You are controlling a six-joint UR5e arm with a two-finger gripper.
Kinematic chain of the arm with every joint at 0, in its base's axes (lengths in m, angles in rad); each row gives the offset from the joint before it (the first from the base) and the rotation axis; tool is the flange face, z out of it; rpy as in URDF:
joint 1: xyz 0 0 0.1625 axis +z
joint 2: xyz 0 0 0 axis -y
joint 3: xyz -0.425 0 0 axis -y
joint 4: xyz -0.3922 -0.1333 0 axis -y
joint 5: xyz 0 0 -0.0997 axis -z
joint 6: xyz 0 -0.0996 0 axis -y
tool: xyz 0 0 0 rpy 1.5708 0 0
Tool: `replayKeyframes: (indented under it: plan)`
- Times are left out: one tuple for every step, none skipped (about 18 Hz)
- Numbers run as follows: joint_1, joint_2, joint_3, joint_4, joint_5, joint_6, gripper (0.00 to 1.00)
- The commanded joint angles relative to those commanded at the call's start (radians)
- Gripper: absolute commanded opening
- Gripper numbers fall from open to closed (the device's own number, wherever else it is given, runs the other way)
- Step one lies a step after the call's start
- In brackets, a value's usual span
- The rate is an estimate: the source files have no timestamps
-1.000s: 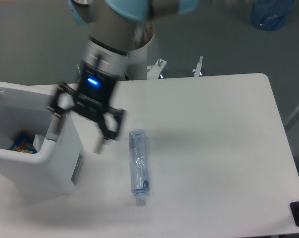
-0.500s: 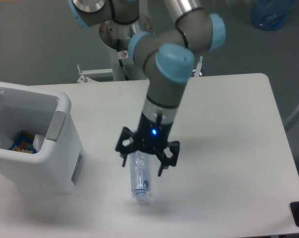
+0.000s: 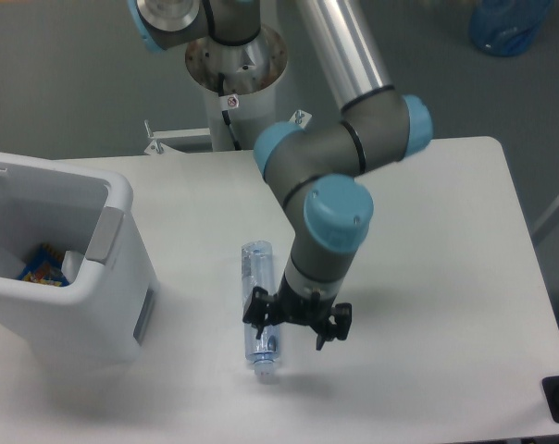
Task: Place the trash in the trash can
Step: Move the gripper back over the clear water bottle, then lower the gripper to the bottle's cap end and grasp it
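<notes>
Bright even overhead light, soft shadows, slightly soft focus, no glare.

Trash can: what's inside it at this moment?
Inside the trash can, a blue-and-yellow printed item and a white piece show at the bottom. The near wall hides the rest. The bottle lies outside on the table.

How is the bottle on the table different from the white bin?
The bottle is clear and see-through; the bin is solid white. The bottle is thin and lies flat on its side on the table; the bin is much bigger, boxy, and stands with its open top up. The bottle is closed with a white cap; the bin is open, with some things already inside. Both sit on the same table.
</notes>
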Motion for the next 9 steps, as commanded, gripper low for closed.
replayKeyframes:
  plan:
    - [-0.012,-0.023,0.026,-0.009,0.009,-0.017,1.0]
    - [-0.015,-0.04,0.045,-0.021,0.015,-0.025,1.0]
    - [-0.017,-0.052,0.057,-0.032,0.019,-0.031,1.0]
    - [-0.025,-0.065,0.069,-0.04,0.02,-0.035,1.0]
    - [-0.028,-0.074,0.072,-0.046,0.022,-0.037,1.0]
    - [-0.029,-0.078,0.072,-0.052,0.035,-0.037,1.0]
    - [-0.035,-0.088,0.071,-0.06,0.049,-0.037,1.0]
    - [-0.048,-0.098,0.072,-0.069,0.058,-0.037,1.0]
    - [-0.049,-0.106,0.072,-0.077,0.066,-0.037,1.0]
